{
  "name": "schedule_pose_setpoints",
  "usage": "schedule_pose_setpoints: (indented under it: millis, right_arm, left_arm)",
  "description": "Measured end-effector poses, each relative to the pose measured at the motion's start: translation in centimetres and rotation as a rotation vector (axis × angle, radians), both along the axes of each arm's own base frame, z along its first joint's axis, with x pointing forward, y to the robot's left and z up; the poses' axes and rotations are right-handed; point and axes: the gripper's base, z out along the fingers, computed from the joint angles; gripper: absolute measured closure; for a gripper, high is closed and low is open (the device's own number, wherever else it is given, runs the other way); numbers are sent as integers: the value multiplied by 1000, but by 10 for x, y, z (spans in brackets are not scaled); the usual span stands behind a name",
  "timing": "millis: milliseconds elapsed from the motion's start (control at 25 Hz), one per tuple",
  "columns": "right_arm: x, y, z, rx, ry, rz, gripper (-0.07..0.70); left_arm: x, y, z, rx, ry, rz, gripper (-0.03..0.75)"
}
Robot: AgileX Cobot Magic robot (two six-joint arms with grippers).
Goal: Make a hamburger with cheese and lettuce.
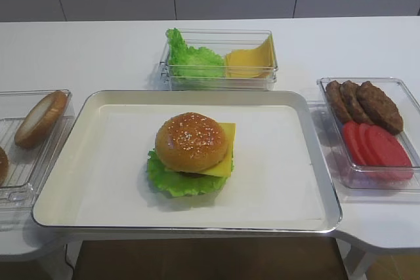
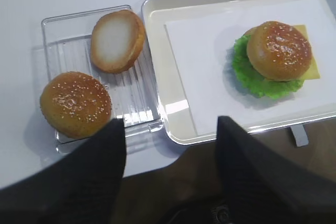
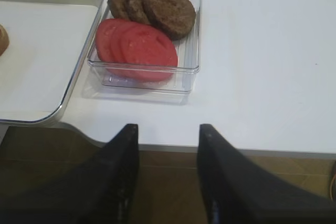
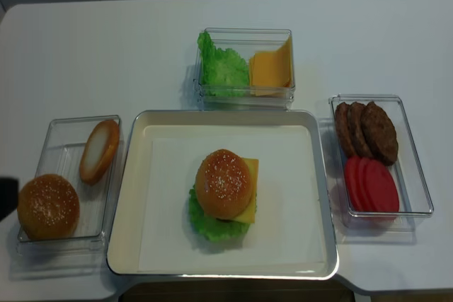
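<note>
The hamburger (image 1: 192,143) sits in the middle of the metal tray (image 1: 98,175), topped by a glossy sesame bun. The yellow cheese (image 1: 228,137) juts out at its right, and the ruffled lettuce (image 1: 172,181) fringes its bottom left. The left wrist view shows the hamburger (image 2: 278,51) at far right. My left gripper (image 2: 170,129) hangs open and empty over the table's front edge, between the bun tub and the tray. My right gripper (image 3: 169,129) is open and empty at the front edge, short of the patty tub. Neither gripper touches anything.
A clear tub (image 1: 220,77) behind the tray holds a heap of green leaves and yellow slices. The tub on the right (image 1: 394,181) holds brown patties and tomato slices (image 3: 139,45). The tub on the left (image 2: 52,51) holds a seeded bun top (image 2: 76,103) and a pale-faced half (image 2: 116,40).
</note>
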Motion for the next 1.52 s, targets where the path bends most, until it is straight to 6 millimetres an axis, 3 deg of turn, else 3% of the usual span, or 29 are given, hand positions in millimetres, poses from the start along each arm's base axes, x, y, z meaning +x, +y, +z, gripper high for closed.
schedule_pose_setpoints:
  millis: [200, 760, 1080, 1520]
  right_arm:
    - [0, 0, 0, 0, 0, 0, 332]
    - [0, 0, 0, 0, 0, 0, 332]
    - [0, 0, 0, 0, 0, 0, 332]
    - [0, 0, 0, 0, 0, 0, 332]
  left_arm:
    - [-31, 8, -9, -4, -74, 8, 328]
    - [-80, 23, -84, 9, -128, 29, 338]
    - [-84, 24, -113, 2, -159, 28, 338]
    - [-82, 23, -131, 1, -196, 22, 340]
